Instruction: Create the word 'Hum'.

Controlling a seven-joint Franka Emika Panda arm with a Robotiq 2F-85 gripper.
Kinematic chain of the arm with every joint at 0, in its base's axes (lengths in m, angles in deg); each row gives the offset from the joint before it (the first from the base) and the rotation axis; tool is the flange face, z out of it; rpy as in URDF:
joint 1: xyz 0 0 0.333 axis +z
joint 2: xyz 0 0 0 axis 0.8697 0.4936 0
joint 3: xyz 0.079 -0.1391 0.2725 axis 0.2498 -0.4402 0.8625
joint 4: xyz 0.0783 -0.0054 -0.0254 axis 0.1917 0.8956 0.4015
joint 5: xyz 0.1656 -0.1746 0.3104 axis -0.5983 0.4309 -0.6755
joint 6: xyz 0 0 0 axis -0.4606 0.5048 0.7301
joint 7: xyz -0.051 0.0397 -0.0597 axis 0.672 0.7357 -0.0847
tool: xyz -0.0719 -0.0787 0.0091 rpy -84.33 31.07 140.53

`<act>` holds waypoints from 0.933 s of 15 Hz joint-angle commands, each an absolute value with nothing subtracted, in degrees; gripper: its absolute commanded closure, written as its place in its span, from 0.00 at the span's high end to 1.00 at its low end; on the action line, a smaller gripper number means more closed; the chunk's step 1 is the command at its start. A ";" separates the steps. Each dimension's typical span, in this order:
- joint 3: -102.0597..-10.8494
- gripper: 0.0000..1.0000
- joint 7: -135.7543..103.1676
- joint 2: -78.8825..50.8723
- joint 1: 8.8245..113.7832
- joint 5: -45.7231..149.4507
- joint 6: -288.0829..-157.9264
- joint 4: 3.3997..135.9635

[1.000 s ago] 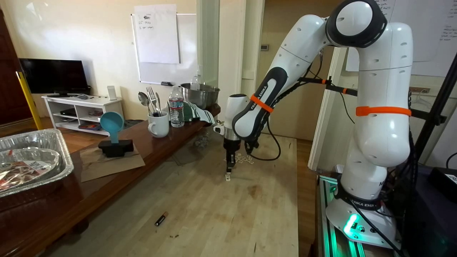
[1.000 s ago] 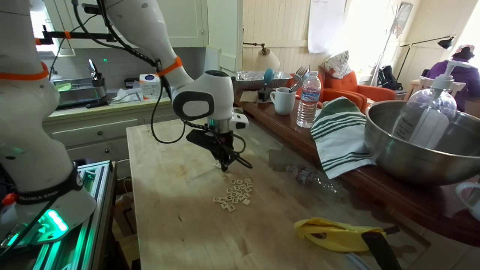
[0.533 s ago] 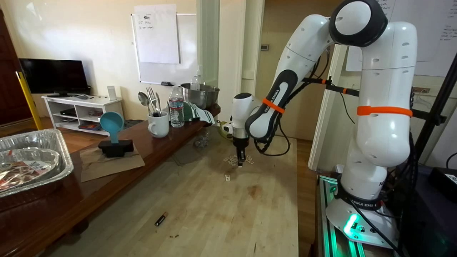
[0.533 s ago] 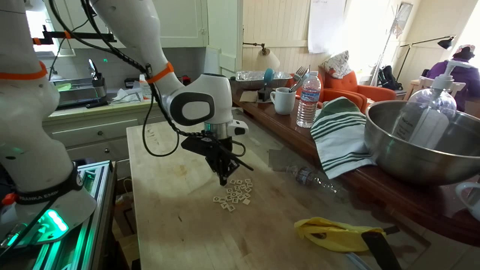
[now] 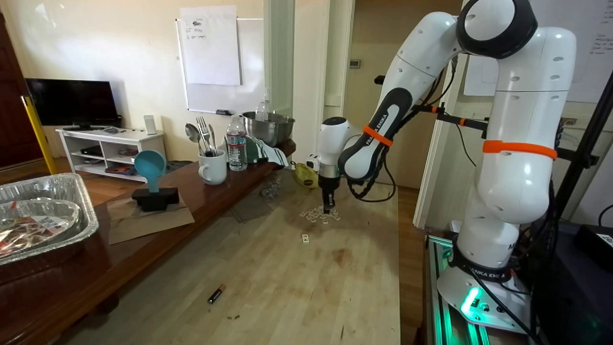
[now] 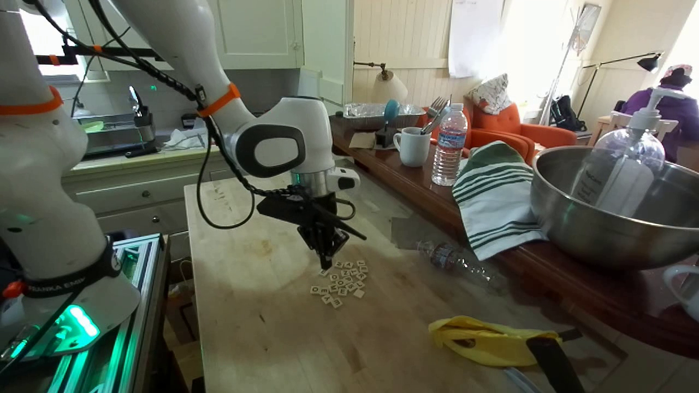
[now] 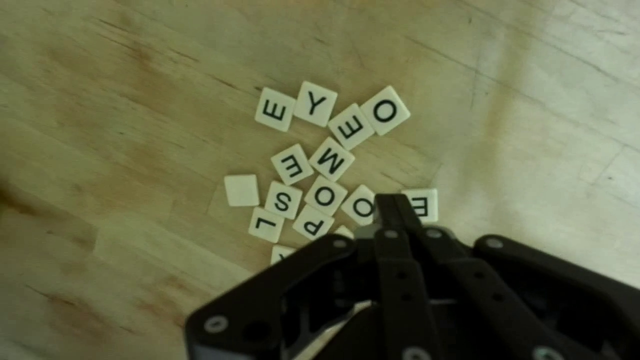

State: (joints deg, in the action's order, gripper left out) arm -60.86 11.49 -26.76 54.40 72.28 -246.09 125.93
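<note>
We're above the cluster of letter tiles, and the gripper has its fingers pressed together, nothing visible between them. Our likely target is the M tile, though a W isn't ruled out. In the wrist view it lies up and left of the fingertips. It's square, so no long axis to match, but it sits skewed to the jaws. We see it hemmed in, touching or nearly so: one E tile above, another left, an O tile below. Its freer edges face upper left and lower right, so we'd judge a wrist turn is needed. There's one arm here, so no choice of side.

In an exterior view we spot two set-aside tiles, end to end, nearer that camera than the gripper; too small to read, though H and U would fit.

Counting in the wrist view: four Es, three Os, one M, one Y tile, one S tile, one L tile, one P tile, one blank tile, plus two mostly hidden. Fifteen.
</note>
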 commanded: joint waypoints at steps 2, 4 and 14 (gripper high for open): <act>-60.87 0.00 14.13 -27.26 52.87 71.58 -250.04 126.89; -60.67 0.00 16.17 -26.13 52.43 70.02 -252.53 126.62; -56.43 0.00 26.74 -20.89 50.42 60.89 -258.02 125.51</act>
State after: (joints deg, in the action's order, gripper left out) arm -58.33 23.21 -23.05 51.82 63.78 -256.06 125.95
